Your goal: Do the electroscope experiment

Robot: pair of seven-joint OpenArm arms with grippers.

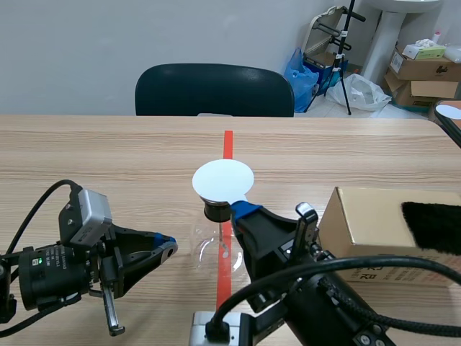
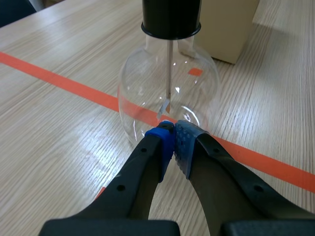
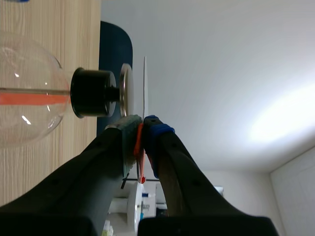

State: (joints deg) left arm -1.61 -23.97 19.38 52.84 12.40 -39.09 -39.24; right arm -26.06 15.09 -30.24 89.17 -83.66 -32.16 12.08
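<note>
As far as I can judge, the experiment is at its key step. My right end effector (image 3: 141,129) is clamped on the orange tab (image 3: 140,147) of the white plate (image 1: 223,180), holding it just over the flask (image 1: 212,249), which stands on the desk (image 1: 108,151) between the two arms. My left end effector (image 2: 173,130) is closed on nothing, with its tips at the flask's belly; I cannot tell whether they touch the glass. The fur (image 1: 432,227) lies on the box (image 1: 367,223), in neither end effector. What's left, I'd say, is to read the leaf and then take the plate away.

The scene view hides the cap beneath the plate. The right wrist view shows that metal cap (image 3: 126,96) above the black stopper (image 3: 93,93), with a thin gap to the plate. The left wrist view looks inside the flask: it shows the rod (image 2: 169,64) and a small leaf (image 2: 164,105) at its end. I can't judge how wide the leaf stands.
</note>
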